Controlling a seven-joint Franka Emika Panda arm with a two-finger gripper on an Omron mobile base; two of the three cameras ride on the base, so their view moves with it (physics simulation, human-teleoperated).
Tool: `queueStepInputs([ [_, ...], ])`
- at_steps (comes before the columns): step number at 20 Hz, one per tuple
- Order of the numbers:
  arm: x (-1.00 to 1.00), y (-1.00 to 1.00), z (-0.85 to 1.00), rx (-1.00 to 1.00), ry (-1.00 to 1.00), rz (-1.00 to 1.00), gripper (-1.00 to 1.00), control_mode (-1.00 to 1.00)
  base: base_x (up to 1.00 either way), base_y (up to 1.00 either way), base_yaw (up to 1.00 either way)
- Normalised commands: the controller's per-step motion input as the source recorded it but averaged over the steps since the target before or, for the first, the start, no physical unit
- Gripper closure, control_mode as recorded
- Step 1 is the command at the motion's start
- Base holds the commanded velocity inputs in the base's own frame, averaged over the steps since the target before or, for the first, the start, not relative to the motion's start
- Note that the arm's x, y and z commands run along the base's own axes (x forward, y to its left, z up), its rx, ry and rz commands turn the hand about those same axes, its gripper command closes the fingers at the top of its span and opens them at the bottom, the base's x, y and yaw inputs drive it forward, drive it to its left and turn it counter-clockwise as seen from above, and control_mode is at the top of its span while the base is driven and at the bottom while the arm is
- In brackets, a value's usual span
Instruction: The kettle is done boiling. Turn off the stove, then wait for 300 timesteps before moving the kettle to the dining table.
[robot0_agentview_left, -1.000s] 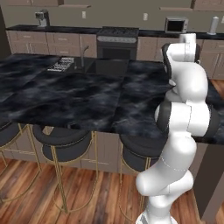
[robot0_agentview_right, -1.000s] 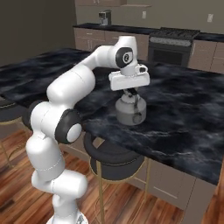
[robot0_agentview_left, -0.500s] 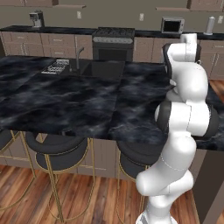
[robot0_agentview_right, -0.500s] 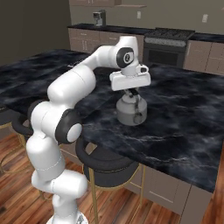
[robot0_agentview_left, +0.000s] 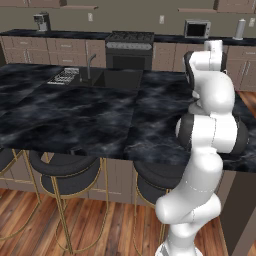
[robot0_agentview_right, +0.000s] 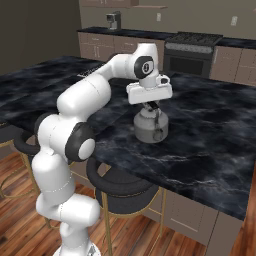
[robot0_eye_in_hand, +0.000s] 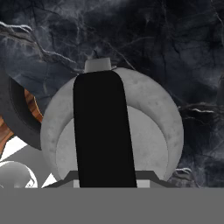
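The silver-grey kettle is at the near part of the dining table, over the black white-veined marble. My gripper reaches straight down from the white hand and is shut on the kettle's dark arched handle. I cannot tell whether the kettle's base touches the marble. In the hand view the kettle lies right below, its black handle running up the middle and its spout pointing to the top, with the dining table beneath. The stove stands at the back wall. In the left base view my own arm hides the kettle.
Round dark stools on gold legs stand along the table's near edge. A sink with a faucet is set into the table's far side. A microwave and a coffee machine sit on the back counters.
Both base views have shifted a little, so the camera has moved with the base. The kettle stays under the shut gripper, in the same place relative to it.
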Motion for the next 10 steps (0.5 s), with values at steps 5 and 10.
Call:
queueStepInputs([
  [5,0.36,0.01,-0.15,0.01,0.00,0.00,1.00,-1.00,0.00,0.00,0.00],
  [10,0.42,0.06,-0.17,0.01,0.00,0.00,1.00,-1.00,0.00,0.00,0.00],
])
